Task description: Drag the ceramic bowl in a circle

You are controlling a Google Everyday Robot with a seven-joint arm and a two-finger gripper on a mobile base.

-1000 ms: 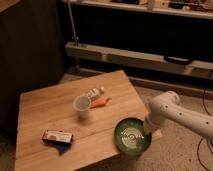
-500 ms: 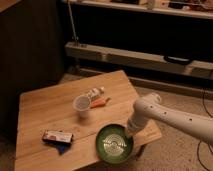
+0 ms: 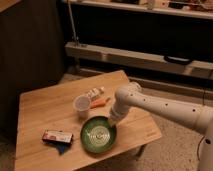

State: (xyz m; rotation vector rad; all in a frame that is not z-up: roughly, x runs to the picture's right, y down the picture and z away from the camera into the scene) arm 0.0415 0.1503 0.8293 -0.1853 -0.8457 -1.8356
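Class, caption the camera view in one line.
Gripper at the ceramic bowl rim on the wooden table.

ceramic bowl (image 3: 98, 135) on the table (image 3: 45, 107), near front edge, right of centre. gripper (image 3: 113, 122) at the bowl's back-right rim. cup (image 3: 82, 105) just behind the bowl, toward table centre. tube (image 3: 95, 93) and carrot-like item (image 3: 100, 103) right of the cup, toward back edge. flat packet (image 3: 56, 136) left of the bowl, near front edge.
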